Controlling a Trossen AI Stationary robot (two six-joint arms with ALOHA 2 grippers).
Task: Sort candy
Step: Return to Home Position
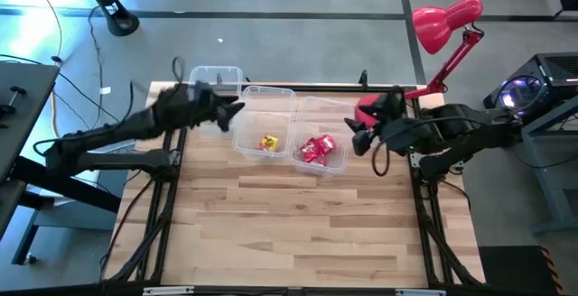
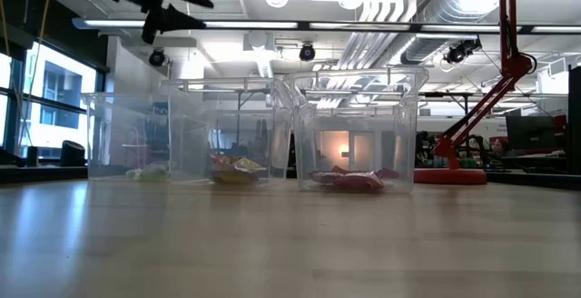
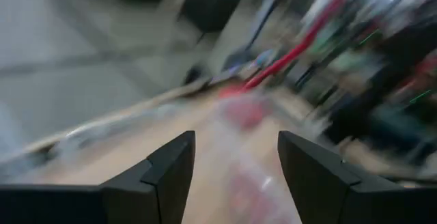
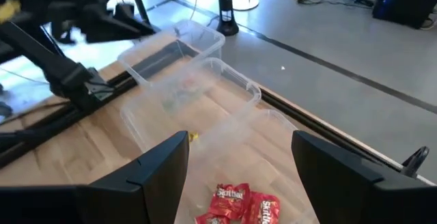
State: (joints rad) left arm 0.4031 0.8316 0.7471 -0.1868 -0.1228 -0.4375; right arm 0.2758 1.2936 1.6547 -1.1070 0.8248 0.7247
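The table (image 1: 298, 224) is pale butcher-block wood, its planks running across. Along its far edge stand three clear, thin-walled plastic bins with rounded rims. The left bin (image 1: 217, 72) holds tiny pale green pieces (image 2: 150, 173) on its floor. The middle bin (image 1: 271, 93) holds a small crumpled yellow packet (image 1: 268, 143) and a pink-red piece beside it. The right bin (image 1: 339, 106) holds glossy red Skittles packets (image 4: 239, 207), which lie flat and overlap, their long sides slanting across the bin floor. The left gripper (image 1: 237, 109) hangs high over the seam between the left and middle bins, fingers spread and gripping nothing. The right gripper (image 1: 358, 136) sits beside the right bin, also spread wide and empty. A red desk lamp (image 1: 447, 21) stands on its round base near the far right corner.
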